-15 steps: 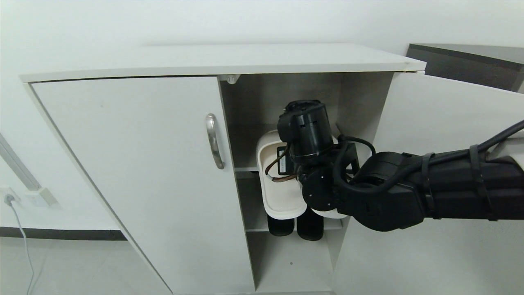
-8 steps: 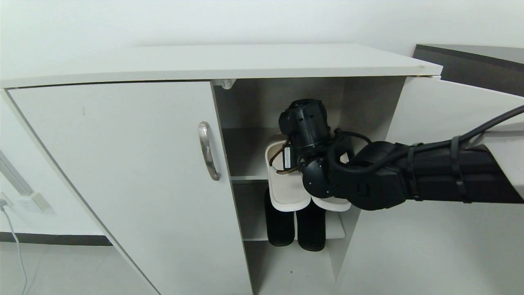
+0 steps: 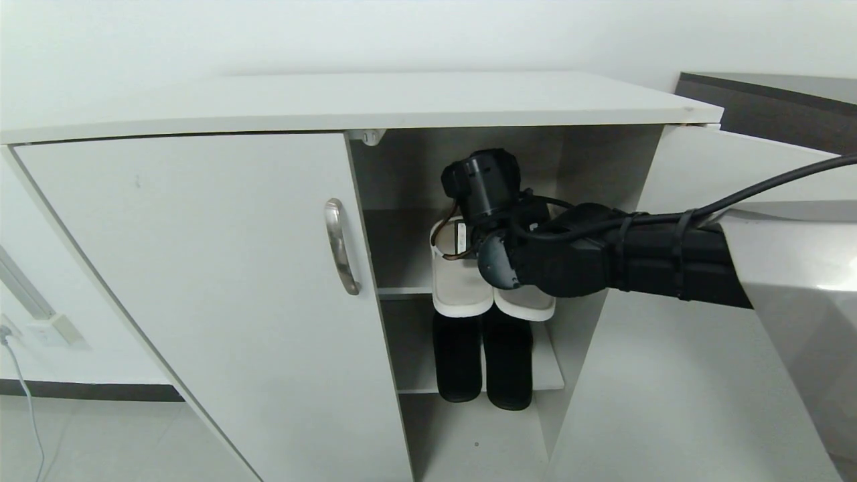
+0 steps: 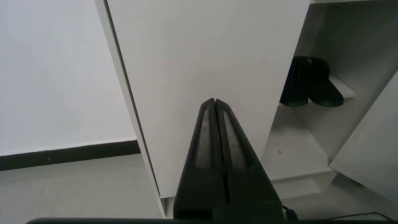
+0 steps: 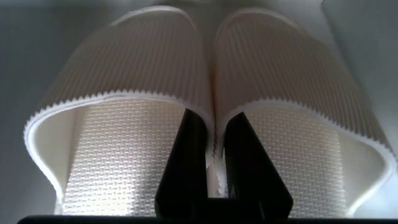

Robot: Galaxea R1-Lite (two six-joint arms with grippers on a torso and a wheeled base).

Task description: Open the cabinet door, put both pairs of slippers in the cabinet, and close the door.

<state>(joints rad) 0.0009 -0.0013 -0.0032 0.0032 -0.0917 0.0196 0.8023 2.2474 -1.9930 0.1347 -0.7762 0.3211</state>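
Cream ribbed foam, one pair: the cream slippers [image 3: 492, 294] lie side by side and touching on the upper shelf [image 3: 395, 268] of the cabinet [image 3: 402, 100]. In the head view their long axis runs 12 to 6 o'clock, toes at 12 deep inside and heels at 6 hanging past the shelf's front edge. The right gripper [image 5: 214, 121] enters from 3 o'clock. Its fingers [image 5: 186, 143] are clamped on the two inner side walls where the slippers meet, one finger inside each slipper, so the pair sits straight ahead of the fingers along their own line. Whether the soles bear fully on the shelf cannot be told. The black slippers [image 3: 482, 361] stand directly at 6 o'clock of the cream pair, on the lower shelf [image 3: 546, 375], same axis, heels also past the edge. The open door [image 3: 669, 375] stands at 4 o'clock under the right arm; the closed door [image 3: 201, 268] with its metal handle [image 3: 338, 248] is at 9 o'clock. The left gripper [image 4: 214, 102] is well apart, fingers together and holding nothing, facing the closed door. As a judgement, the right arm is the one placed to let go and draw back toward 6 o'clock. The overhanging heels of both pairs are what could foul the door as it swings shut.
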